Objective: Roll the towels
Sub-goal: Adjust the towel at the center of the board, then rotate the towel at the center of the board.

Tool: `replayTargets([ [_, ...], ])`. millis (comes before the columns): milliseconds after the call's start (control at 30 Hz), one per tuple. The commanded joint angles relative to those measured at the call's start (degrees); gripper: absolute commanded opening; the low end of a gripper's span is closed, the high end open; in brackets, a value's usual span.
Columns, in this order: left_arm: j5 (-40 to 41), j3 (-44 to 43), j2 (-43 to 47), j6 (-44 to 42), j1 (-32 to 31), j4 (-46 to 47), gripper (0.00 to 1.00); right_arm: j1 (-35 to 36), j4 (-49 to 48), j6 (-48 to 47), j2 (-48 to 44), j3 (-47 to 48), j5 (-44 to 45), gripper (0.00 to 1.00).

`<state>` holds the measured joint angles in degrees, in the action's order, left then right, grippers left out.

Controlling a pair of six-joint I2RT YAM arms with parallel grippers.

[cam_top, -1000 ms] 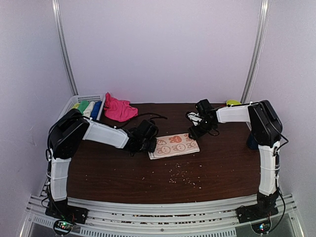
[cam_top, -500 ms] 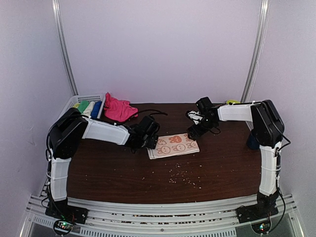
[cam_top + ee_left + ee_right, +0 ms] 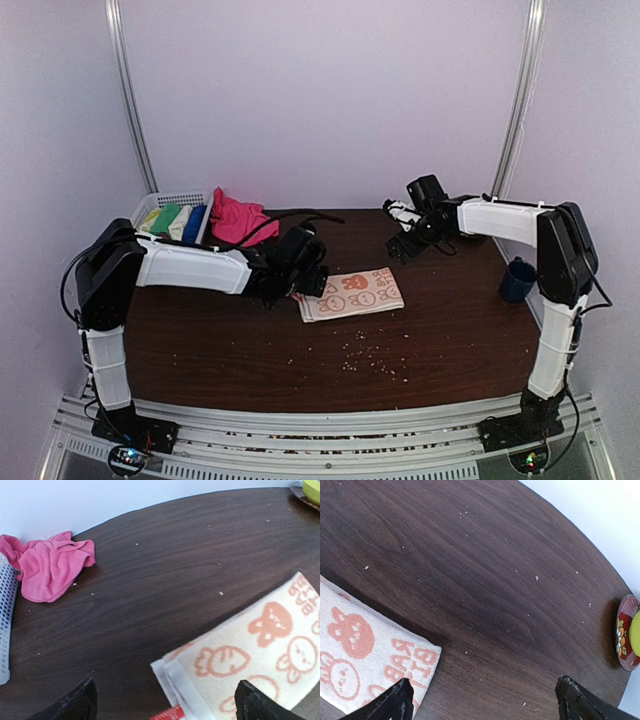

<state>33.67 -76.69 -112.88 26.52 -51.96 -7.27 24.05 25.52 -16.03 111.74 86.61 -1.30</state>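
Note:
A peach-orange towel (image 3: 352, 294) with rabbit pictures lies folded flat in the middle of the brown table (image 3: 240, 350). My left gripper (image 3: 305, 275) hovers over its left edge, open and holding nothing. In the left wrist view the folded corner of the towel (image 3: 250, 650) lies between and below the open left gripper (image 3: 167, 702). My right gripper (image 3: 405, 245) hangs open behind the towel's far right corner. The right wrist view shows that towel corner (image 3: 365, 655) by the left finger of the open right gripper (image 3: 485, 697). A hot pink towel (image 3: 238, 220) (image 3: 50, 567) lies crumpled at the back left.
A white mesh basket (image 3: 170, 198) (image 3: 5, 630) at the back left holds green, cream and blue towels (image 3: 175, 218). A blue cup (image 3: 517, 280) stands at the right edge. A patterned plate (image 3: 626, 635) with a yellow-green thing sits at the back right. Crumbs (image 3: 370, 360) dot the front.
Both grippers have opened and drawn up off the peach towel, which stays flat. The right arm has pulled back toward the far right; the left has risen at the towel's left edge.

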Motion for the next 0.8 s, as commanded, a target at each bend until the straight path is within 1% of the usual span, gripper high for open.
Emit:
replayTargets([
  [0,-2.4,2.8,0.7,2.7,-3.1,1.4,0.98,-1.0,-0.5,-0.4,-2.8,-1.1,1.8,1.0],
  [167,-3.4,4.3,-0.8,4.9,-3.8,1.6,0.98,-1.4,-0.6,-0.4,-3.2,-1.4,1.2,1.0],
  [333,-2.7,2.2,-5.0,4.9,-3.9,0.0,0.98,-1.5,-0.7,-0.3,-3.7,-1.5,0.7,1.0],
  [567,1.7,0.0,-9.2,4.5,-3.6,-3.4,0.98,-1.7,-1.3,-0.4,-4.5,-2.0,0.9,1.0],
  [767,9.0,-1.8,-11.2,2.4,-1.8,-3.7,0.98,-1.6,-3.2,1.3,-3.6,-2.9,1.3,1.0],
])
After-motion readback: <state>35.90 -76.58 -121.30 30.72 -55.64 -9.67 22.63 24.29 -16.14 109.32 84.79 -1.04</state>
